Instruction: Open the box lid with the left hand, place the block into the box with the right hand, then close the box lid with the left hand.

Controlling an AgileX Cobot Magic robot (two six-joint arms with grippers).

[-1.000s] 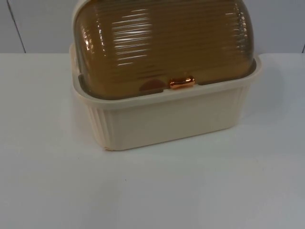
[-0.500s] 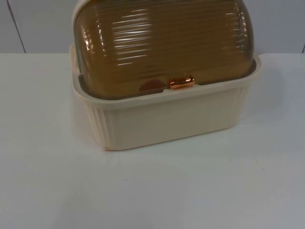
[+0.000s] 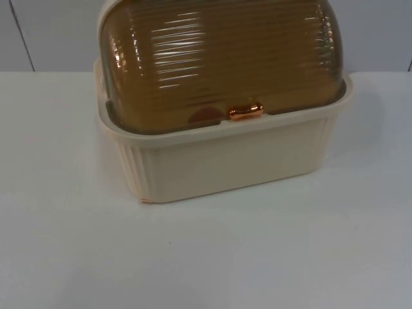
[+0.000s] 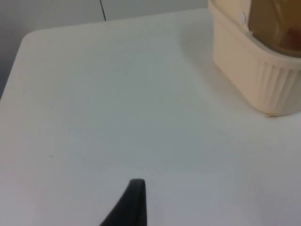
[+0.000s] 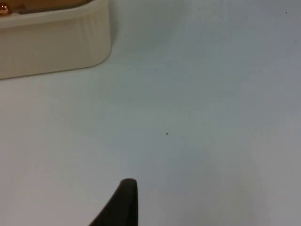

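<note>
On the far half of the white surface point(image 3: 206, 257), close to the grey wall, I see the cream box point(image 3: 225, 161) with its brown ribbed lid point(image 3: 219, 58) down and shut. Through the lid an orange-brown shape point(image 3: 205, 116) shows inside, maybe the block, but I cannot be sure. I judge the lid to be light, stiff and smooth plastic, easy to slip on, so the best hold is the small copper knob point(image 3: 246, 111) at its front edge. The box looks light too and may slide if pushed. The left pincer point(image 4: 134, 207) hangs over the bare surface, well apart from the box's side; the right pincer point(image 5: 123, 205) does likewise near its front corner. From each I see one black fingertip, so how wide they stand I cannot tell; neither touches anything.
</note>
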